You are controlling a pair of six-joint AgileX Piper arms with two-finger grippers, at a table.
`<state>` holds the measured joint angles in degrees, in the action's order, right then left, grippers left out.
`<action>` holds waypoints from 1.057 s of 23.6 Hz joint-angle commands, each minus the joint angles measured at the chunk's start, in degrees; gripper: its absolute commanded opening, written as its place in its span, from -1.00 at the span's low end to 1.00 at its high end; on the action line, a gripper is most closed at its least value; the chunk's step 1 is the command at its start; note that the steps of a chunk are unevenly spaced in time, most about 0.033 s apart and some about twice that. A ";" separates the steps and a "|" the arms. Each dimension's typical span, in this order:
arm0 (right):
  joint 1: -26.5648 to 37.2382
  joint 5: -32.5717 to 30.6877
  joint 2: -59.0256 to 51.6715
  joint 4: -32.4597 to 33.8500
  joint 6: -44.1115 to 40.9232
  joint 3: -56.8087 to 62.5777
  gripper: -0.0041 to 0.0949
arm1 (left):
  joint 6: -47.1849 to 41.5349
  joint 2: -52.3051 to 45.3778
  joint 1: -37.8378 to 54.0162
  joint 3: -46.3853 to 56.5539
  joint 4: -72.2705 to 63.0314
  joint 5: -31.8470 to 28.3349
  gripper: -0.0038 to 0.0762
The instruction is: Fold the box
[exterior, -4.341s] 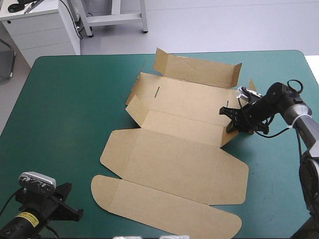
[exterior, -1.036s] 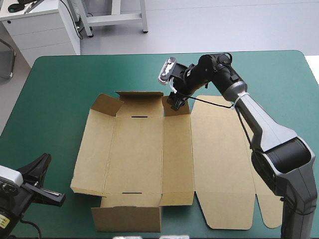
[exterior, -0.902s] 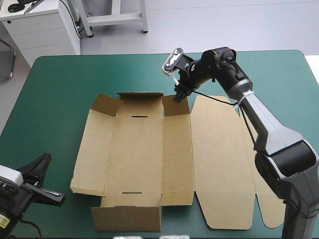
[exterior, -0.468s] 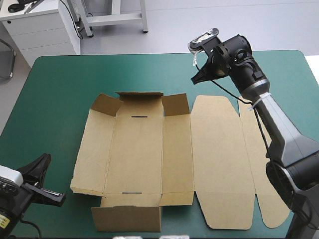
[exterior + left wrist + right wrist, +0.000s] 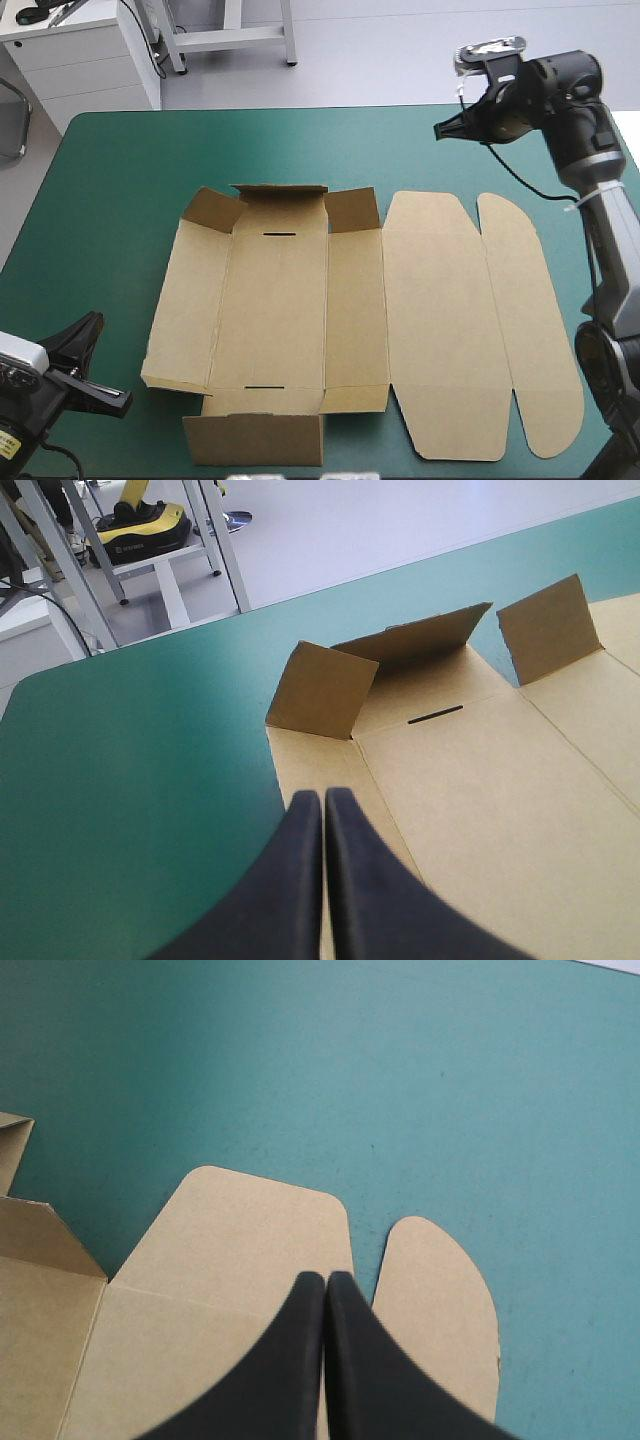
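The box lies unfolded across the middle of your teal-green desk, brown board face up. At the near left corner, your left gripper is raised, its black fingers pressed together on nothing and aimed at the box's left side. That half of the box is partly raised. The far flaps stand up and a near wall rises at the near edge, with two thin slots in the floor between them. To the right, the lid panel lies flat, with the rounded flap flat beside it. Far right, your right gripper is raised above the desk's far part, fingers closed to a point, holding nothing, apart from the box.
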<state>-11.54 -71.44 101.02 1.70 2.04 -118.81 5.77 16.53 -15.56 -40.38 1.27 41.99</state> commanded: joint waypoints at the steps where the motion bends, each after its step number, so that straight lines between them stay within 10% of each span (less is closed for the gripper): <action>1: 2.83 -0.47 -5.73 -3.31 1.36 2.54 -0.96 | -0.24 0.79 0.02 -1.73 -0.17 -4.02 -0.92; 25: 3.27 13.77 -51.43 -5.50 5.06 58.46 -0.96 | -0.60 8.89 0.02 -3.24 -3.05 -1.33 -0.92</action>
<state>-8.65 -60.64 52.18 -3.63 6.61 -60.61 5.71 21.73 -15.56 -40.69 -0.93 44.01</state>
